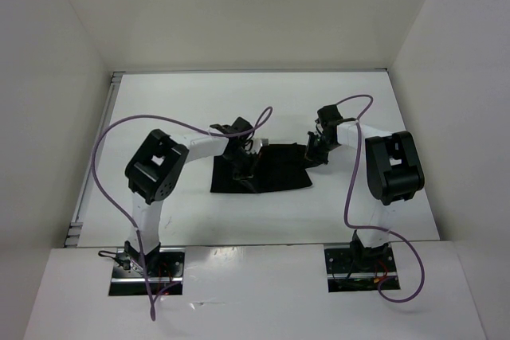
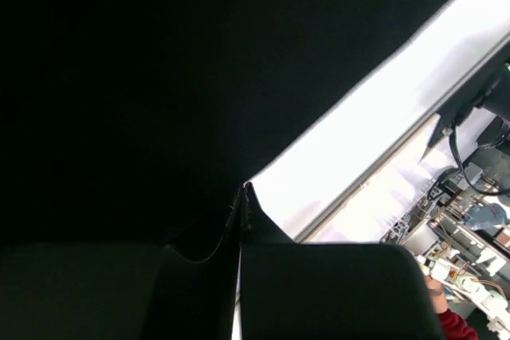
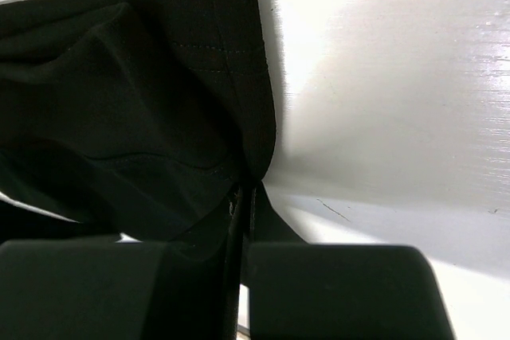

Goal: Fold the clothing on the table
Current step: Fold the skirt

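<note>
While both arms reach over the table (image 1: 199, 109), I record the clothing (image 1: 275, 174) spread at mid-table, its long axis running left to right. Left gripper (image 1: 243, 158): jaws together, pinching fabric at the middle of the near edge. Right gripper (image 1: 316, 147): jaws together on the stitched hem (image 3: 239, 53) at the far-right corner. The bulk of the garment lies on the far side of the left pincer and to the left of the right one. In my judgement, the next move turns on carrying the right end toward the left end with the right arm.
</note>
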`<state>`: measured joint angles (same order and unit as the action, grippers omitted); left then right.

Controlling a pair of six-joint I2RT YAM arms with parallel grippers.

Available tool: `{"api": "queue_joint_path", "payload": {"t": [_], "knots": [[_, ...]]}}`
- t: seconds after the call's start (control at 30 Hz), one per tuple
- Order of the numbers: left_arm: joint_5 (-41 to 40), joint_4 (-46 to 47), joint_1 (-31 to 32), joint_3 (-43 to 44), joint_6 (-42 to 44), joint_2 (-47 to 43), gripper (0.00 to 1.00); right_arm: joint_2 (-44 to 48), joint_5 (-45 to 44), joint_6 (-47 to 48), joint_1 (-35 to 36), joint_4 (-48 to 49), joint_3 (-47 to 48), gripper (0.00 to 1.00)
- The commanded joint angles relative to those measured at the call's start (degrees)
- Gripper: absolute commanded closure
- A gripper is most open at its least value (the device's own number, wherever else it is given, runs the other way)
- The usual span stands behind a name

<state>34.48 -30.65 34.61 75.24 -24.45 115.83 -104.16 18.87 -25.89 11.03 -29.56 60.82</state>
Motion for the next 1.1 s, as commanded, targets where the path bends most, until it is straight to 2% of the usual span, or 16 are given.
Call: {"api": "queue_joint_path", "payload": {"t": [0.0,0.17,0.27,0.4,0.53,0.7,0.8,0.93,1.03,1.07], "knots": [[2.3,2.5,0.2,2.2,-1.4,3.3,1.00,0.7,-4.4,0.7,0.5,-0.2,-0.3,1.00],[6.0,3.9,0.2,2.9,-2.5,5.2,1.00,0.7,-4.4,0.7,0.5,-0.2,-0.3,1.00],[5.4,5.3,0.2,2.9,-3.2,6.9,1.00,1.3,-4.4,0.7,0.5,-0.2,-0.3,1.00],[3.9,5.3,0.2,2.9,-3.2,8.9,1.00,7.7,-3.2,0.7,1.0,-2.9,2.0,1.00],[3.9,6.6,0.2,2.9,-4.2,10.6,1.00,15.7,0.5,-0.4,2.2,-5.2,5.4,1.00],[2.9,6.6,0.2,4.1,-4.2,11.2,1.00,19.2,4.8,-1.7,4.5,-6.4,7.7,1.00],[2.9,6.6,0.2,4.7,-4.2,12.4,1.00,19.8,9.2,-3.8,7.4,-3.0,7.1,1.00],[2.3,6.0,0.2,6.0,-4.2,11.9,1.00,19.8,10.5,-6.4,12.0,0.0,6.6,1.00],[3.4,5.3,-1.7,6.5,-4.2,6.1,1.00,19.2,10.0,-7.0,12.5,0.0,7.6,1.00],[3.4,3.9,-2.3,6.5,-4.2,4.5,0.97,18.5,9.3,-7.0,12.5,0.0,7.6,1.00]]}}
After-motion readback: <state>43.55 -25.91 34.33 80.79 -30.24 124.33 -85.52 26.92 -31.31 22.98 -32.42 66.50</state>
